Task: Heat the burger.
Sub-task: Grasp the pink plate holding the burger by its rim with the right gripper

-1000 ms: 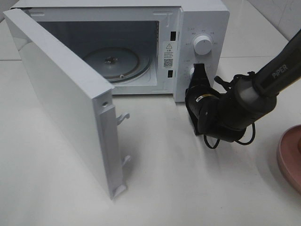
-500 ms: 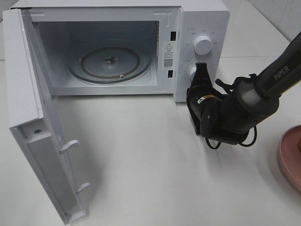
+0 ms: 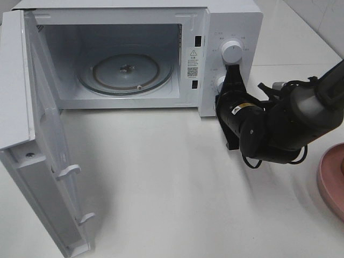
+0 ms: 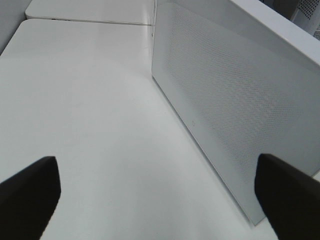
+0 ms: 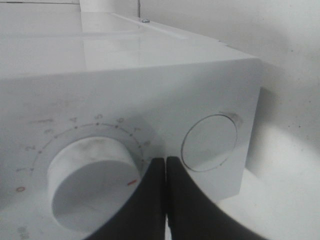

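step: the door point(image 3: 37, 161) is wide open and the turntable point(image 3: 124, 72) is bare, so opening looks done; loading comes next.
right end effector point(image 3: 232, 69): pinched shut, holding nothing, tips at the microwave point(image 3: 236, 21) control panel just under the upper knob point(image 3: 231, 51), centre right of the high view.
left end effector point(image 4: 160, 200): spread wide, empty, over the counter point(image 4: 90, 100) beside a dotted white panel, probably the door's outer face.
burger: not in view; only a pink plate point(image 3: 328, 177) rim shows at the right edge.
doing it well: back the shut tips straight off the panel without dragging the knob, then turn toward the plate side.
change: a second ago the door stood half open, hiding part of the cavity; now it is swung far left. the right arm sits lower, tips nearer the upper knob.
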